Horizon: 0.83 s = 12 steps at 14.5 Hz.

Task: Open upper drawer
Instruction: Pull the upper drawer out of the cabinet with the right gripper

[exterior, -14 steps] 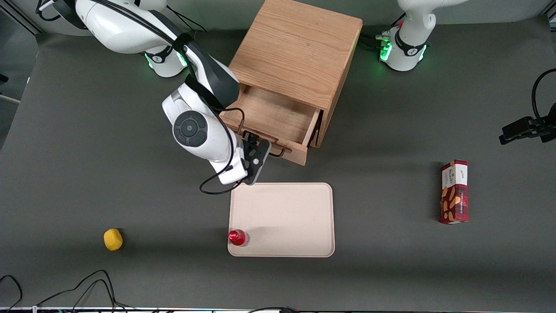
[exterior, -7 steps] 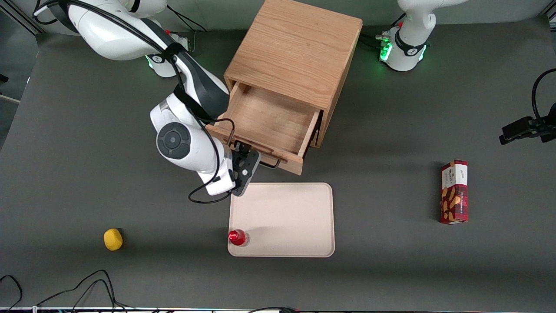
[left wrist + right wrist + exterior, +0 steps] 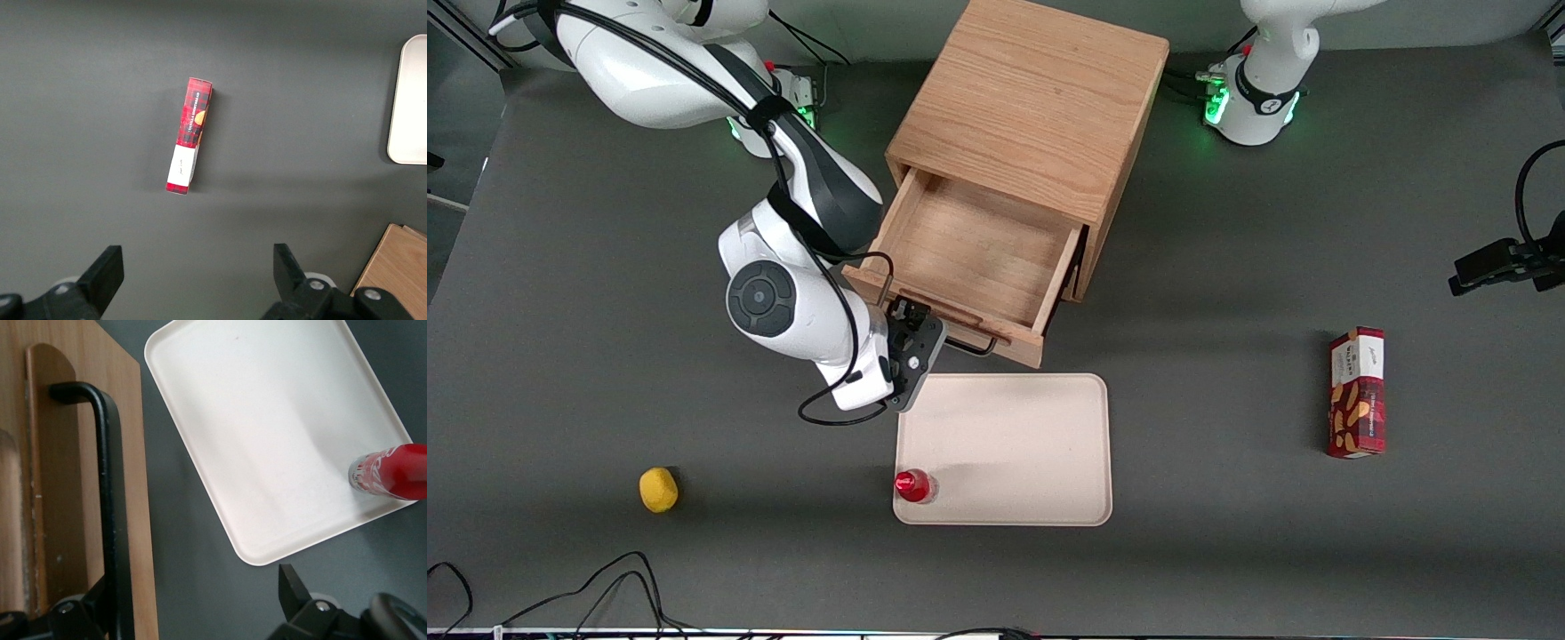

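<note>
The light oak upper drawer [image 3: 974, 240] stands pulled well out of the boxy cabinet [image 3: 1032, 98], and its inside is bare. Its thin black wire handle [image 3: 971, 345] runs along the drawer front, which faces the front camera. My right gripper [image 3: 911, 342] is at the handle's end nearest the working arm, in front of the drawer. In the right wrist view the gripper [image 3: 193, 590] is open. The handle [image 3: 107, 487] lies against the inner side of one finger, on the oak drawer front [image 3: 63, 520]. The lower drawer is hidden under the upper one.
A cream tray [image 3: 1049, 511] lies just nearer the front camera than the drawer front, with a red-capped bottle [image 3: 913, 485] on its corner; both show in the right wrist view, tray [image 3: 267, 420] and bottle [image 3: 393, 472]. A yellow lemon [image 3: 658, 490] lies toward the working arm's end. A red snack box [image 3: 1357, 392] lies toward the parked arm's end.
The drawer has slid farther out of the cabinet. My right gripper has moved with the handle toward the front camera and toward the working arm's end.
</note>
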{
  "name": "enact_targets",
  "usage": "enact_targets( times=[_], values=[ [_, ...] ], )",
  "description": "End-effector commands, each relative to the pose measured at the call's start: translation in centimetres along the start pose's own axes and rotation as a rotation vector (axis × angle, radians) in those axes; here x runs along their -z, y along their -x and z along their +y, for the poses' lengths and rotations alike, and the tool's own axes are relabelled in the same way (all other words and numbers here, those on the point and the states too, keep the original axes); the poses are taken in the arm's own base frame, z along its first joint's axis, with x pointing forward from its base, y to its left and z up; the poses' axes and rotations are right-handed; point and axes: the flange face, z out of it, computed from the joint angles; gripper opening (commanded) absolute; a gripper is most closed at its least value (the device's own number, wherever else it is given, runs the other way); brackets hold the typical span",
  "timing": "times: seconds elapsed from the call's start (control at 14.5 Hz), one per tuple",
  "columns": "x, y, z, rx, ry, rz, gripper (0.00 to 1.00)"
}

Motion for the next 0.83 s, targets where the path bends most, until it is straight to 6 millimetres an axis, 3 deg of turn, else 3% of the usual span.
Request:
enact_targets(
  times=[0.0, 0.76],
  values=[
    [0.7, -0.6, 1.4, 0.015, 0.009, 0.029, 1.0],
    [1.3, -0.1, 3.5, 0.001, 0.017, 0.052, 1.0]
  ],
)
